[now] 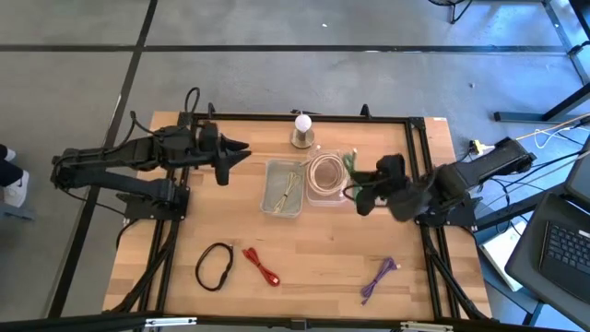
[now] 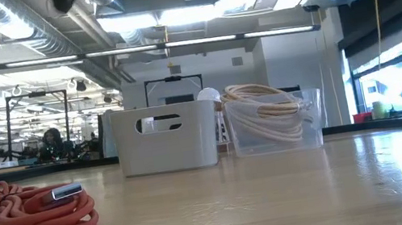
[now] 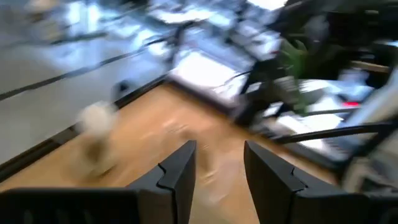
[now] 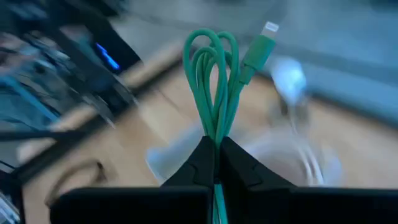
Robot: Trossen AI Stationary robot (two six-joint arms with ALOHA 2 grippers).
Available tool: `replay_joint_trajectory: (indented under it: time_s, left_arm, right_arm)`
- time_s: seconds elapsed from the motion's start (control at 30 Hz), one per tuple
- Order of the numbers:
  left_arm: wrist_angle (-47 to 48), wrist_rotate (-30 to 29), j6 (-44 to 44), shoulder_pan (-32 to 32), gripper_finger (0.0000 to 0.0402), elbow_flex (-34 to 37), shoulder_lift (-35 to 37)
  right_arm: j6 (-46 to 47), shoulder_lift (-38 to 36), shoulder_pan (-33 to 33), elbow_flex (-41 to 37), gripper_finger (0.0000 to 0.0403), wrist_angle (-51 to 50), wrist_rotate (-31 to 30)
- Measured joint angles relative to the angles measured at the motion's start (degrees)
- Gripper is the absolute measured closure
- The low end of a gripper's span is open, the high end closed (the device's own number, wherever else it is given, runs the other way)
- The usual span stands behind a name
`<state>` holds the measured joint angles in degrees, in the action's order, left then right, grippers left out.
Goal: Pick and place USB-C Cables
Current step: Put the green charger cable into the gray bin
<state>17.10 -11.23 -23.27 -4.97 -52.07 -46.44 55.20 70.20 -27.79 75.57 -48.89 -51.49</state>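
Note:
A green USB-C cable bundle (image 4: 211, 81) is in my right gripper (image 4: 216, 146), which is shut on it and hangs at the right edge of the clear bin (image 1: 324, 175). That bin holds a cream-white coil (image 2: 267, 114). Beside it stands a grey bin (image 1: 283, 189). A black loop (image 1: 214, 266), a red bundle (image 1: 261, 266) and a purple bundle (image 1: 378, 279) lie flat on the near half of the table. My left gripper (image 1: 235, 157) is open with nothing between its fingers, left of the grey bin. My right gripper pinches the green bundle's folded strands (image 4: 215, 127) between its two fingers, several strands together. The looped end and a green connector (image 4: 260, 45) stick out beyond the fingertips. The fingers come from the table's right side, slanting down. The bundle is lifted clear of the table.
A white ball on a round metal base (image 1: 302, 129) stands at the far edge behind the bins. A dark frame (image 1: 277, 117) borders the tabletop. Bare wood lies between the bins and the near cables.

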Motion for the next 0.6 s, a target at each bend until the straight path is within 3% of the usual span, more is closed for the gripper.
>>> replay_joint_trajectory:
  time_s: [0.13, 0.27, 0.43, 0.6]
  left_arm:
    - [-15.19, 8.89, 3.05, 0.0, 0.0277, -0.02, -4.3]
    - [-29.31, 16.45, 3.64, 0.0, 0.0276, -0.02, -9.56]
    - [-37.83, 19.58, 3.55, 0.0, 0.0278, 0.0, -15.4]
    - [-40.64, 19.86, 2.21, 0.0, 0.0279, 0.0, -18.67]
  right_arm:
    - [-22.84, 0.01, 1.65, 0.81, 0.0396, 20.85, -0.63]
    - [-38.23, 0.89, 4.16, 0.86, 0.0396, 38.0, 5.42]
    - [-46.18, 3.45, 7.33, 0.86, 0.0396, 52.33, 14.89]
    - [-45.95, 7.15, 10.28, 0.86, 0.0395, 55.41, 21.81]
